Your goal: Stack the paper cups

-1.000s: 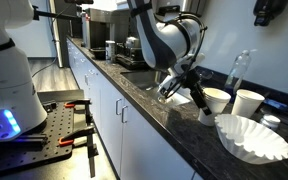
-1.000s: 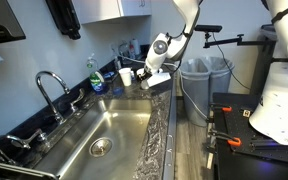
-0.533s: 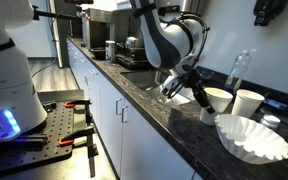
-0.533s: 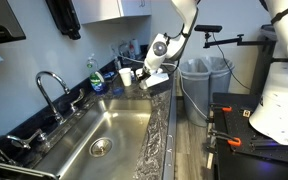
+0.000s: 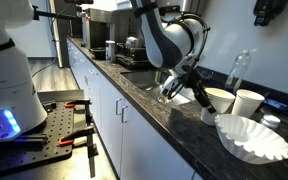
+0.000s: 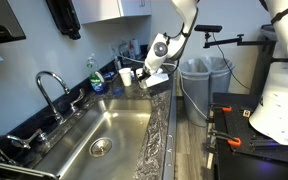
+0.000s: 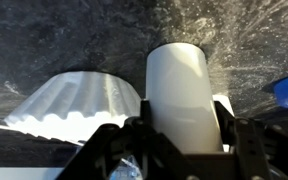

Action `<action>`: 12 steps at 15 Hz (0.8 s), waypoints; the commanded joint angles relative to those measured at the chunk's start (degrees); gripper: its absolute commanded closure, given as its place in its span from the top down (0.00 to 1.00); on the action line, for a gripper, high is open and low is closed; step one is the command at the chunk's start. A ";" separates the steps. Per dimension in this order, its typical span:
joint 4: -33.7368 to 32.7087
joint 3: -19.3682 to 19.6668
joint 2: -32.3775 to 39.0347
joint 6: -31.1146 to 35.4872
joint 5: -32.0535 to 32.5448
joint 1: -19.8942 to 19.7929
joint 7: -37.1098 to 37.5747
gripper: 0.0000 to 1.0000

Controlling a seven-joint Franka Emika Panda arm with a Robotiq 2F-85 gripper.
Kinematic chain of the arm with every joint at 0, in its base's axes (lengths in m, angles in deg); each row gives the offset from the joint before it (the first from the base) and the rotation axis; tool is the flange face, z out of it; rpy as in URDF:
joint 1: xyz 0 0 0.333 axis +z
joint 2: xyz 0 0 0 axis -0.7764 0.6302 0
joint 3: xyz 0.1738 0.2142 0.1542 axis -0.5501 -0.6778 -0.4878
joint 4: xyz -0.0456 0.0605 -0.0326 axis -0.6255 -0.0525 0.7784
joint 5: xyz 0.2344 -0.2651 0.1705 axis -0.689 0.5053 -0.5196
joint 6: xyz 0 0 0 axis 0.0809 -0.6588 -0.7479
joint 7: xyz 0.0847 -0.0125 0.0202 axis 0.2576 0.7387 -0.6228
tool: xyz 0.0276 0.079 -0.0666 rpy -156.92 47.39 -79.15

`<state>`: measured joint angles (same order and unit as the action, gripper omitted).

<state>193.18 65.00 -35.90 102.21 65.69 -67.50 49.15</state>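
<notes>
Change since a second ago: we see the arm nearly where it was, nudged slightly toward the cups, and the jaws, then spread, now drawn in.
Gripper: in the wrist view the gripper [image 7: 182,138] has a dark finger on each flank of the held cup [image 7: 182,90], and we read it as clamped on that cup.
Gripper from outside: in an exterior view the gripper [image 5: 194,94] reaches in low from the sink side and meets the held cup [image 5: 217,99].
Held cup: white, upright with its rim up, on the dark speckled countertop [image 5: 149,103].
Free cup: the free cup [image 5: 248,103] stands upright just beside the held cup, on the side away from the gripper, with nothing touching it.
Coffee filters: a ruffled white stack of coffee filters [image 5: 252,140] lies in front of both cups. In the wrist view the coffee filters [image 7: 79,105] sit just beside the held cup.
Bottle: a clear bottle [image 5: 238,72] stands behind the cups.
Sink side: in an exterior view we see the steel sink [image 6: 124,128], its faucet [image 6: 49,85] and a soap bottle [image 6: 97,80].
</notes>
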 commanded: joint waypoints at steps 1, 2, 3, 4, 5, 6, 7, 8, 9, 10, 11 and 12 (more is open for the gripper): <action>3.82 -0.05 -3.95 -0.29 1.58 -0.21 2.08 0.37; 4.76 -0.06 -4.77 -0.07 1.65 -0.34 2.23 0.37; 5.71 -0.04 -5.63 0.07 1.92 -0.52 2.50 0.37; 6.47 -0.05 -6.36 0.30 2.08 -0.67 2.64 0.37; 7.31 -0.05 -7.15 0.41 2.16 -0.78 2.74 0.37; 8.04 -0.07 -7.91 0.38 2.02 -0.79 2.65 0.37; 8.75 -0.10 -8.68 0.48 2.33 -0.89 2.74 0.37; 9.45 -0.20 -9.44 0.63 2.53 -0.84 2.61 0.37; 9.99 -0.38 -10.07 0.73 2.95 -0.72 2.69 0.37; 10.41 -0.51 -10.56 1.26 3.34 -0.65 2.40 0.37; 10.75 -0.70 -10.88 1.60 3.90 -0.39 2.00 0.37; 11.01 -0.90 -11.15 2.00 4.38 -0.18 1.74 0.37</action>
<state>201.65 64.90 -43.87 103.03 67.55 -67.91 49.34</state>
